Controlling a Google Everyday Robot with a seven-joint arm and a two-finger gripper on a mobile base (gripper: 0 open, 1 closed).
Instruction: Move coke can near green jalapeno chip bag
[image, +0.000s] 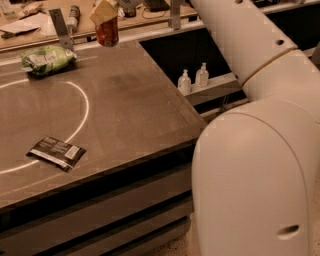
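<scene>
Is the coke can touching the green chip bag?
Apart. The camera view shows the pincer holding the coke can above the far side of the table, whose bare top separates it from the green jalapeno chip bag.

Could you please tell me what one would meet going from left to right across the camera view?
green jalapeno chip bag → coke can, held above the table's far edge by the gripper → two clear pump bottles → the robot's white arm. The black packet overlaps the bag sideways, so it is left out.
</scene>
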